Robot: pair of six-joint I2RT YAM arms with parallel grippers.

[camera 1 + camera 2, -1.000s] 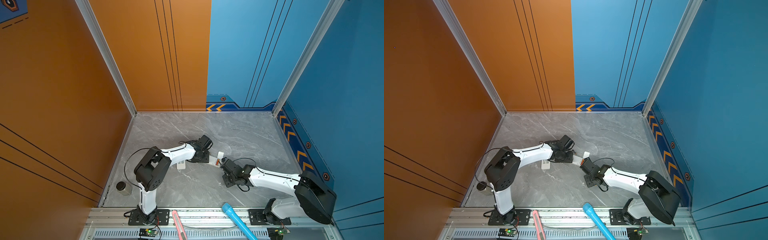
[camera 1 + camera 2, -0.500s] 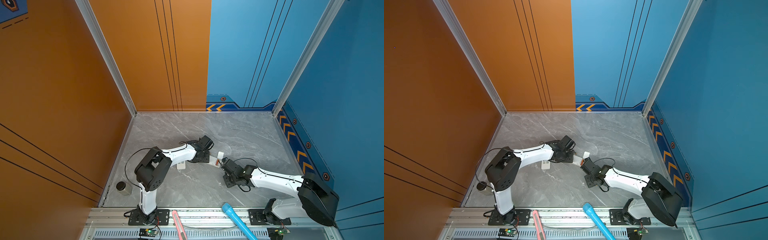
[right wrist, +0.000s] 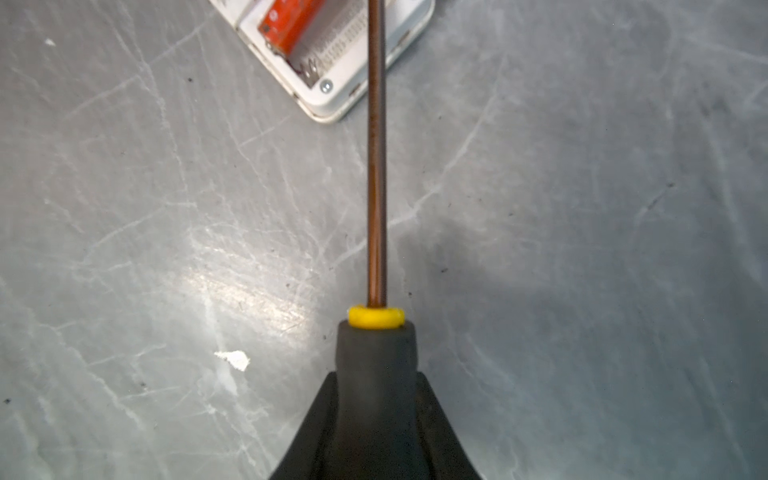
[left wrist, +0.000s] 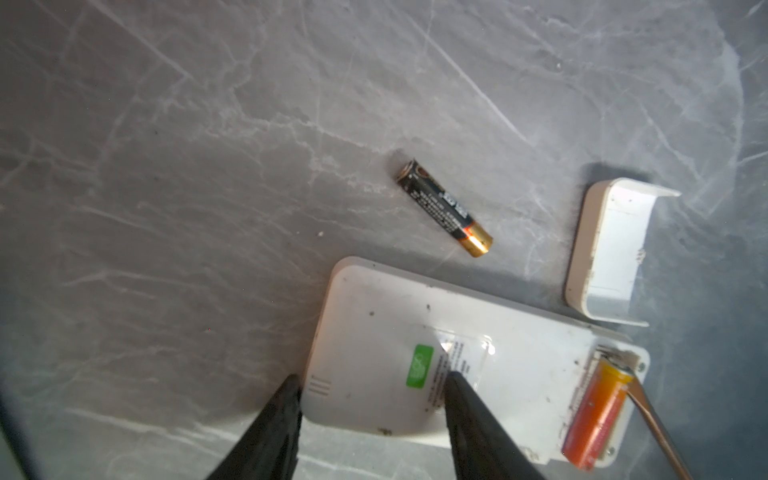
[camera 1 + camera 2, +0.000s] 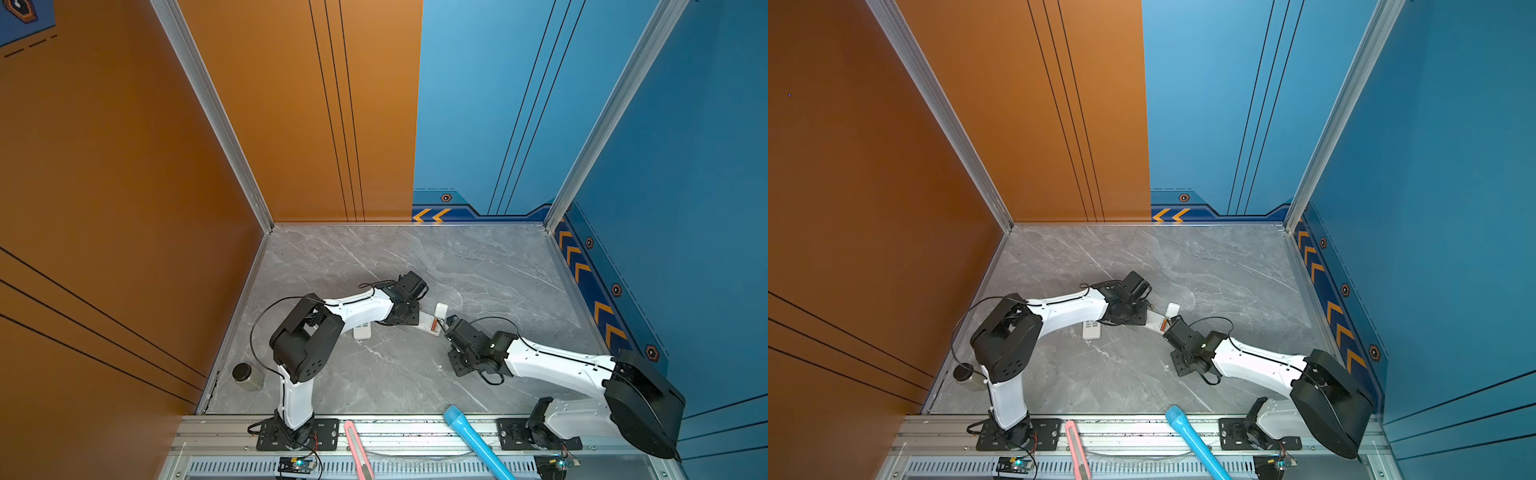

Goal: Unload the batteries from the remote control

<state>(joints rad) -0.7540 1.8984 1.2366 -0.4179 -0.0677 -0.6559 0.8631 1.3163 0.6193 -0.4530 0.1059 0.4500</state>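
A white remote control (image 4: 415,332) lies back up on the marble table, its battery bay open at one end. A red-orange battery (image 4: 596,415) sits in that bay, and shows again in the right wrist view (image 3: 291,20). A black battery with a copper end (image 4: 444,208) lies loose on the table beside the remote. My left gripper (image 4: 372,378) is open over the remote's other end, one finger (image 4: 461,399) over its back and the other off its edge. My right gripper (image 3: 376,378) is shut on a black-and-yellow screwdriver (image 3: 376,187). The screwdriver's tip (image 4: 633,388) touches the red-orange battery's end.
The white battery cover (image 4: 611,249) lies loose near the remote. A second white remote (image 5: 362,331) lies under the left arm. A black-lidded jar (image 5: 245,376) stands at the front left corner. A pink utility knife (image 5: 357,449) and a blue flashlight (image 5: 473,440) rest on the front rail.
The right arm's rear links have swung slightly toward the front right. Both grippers, the remote and the screwdriver stay where they were.
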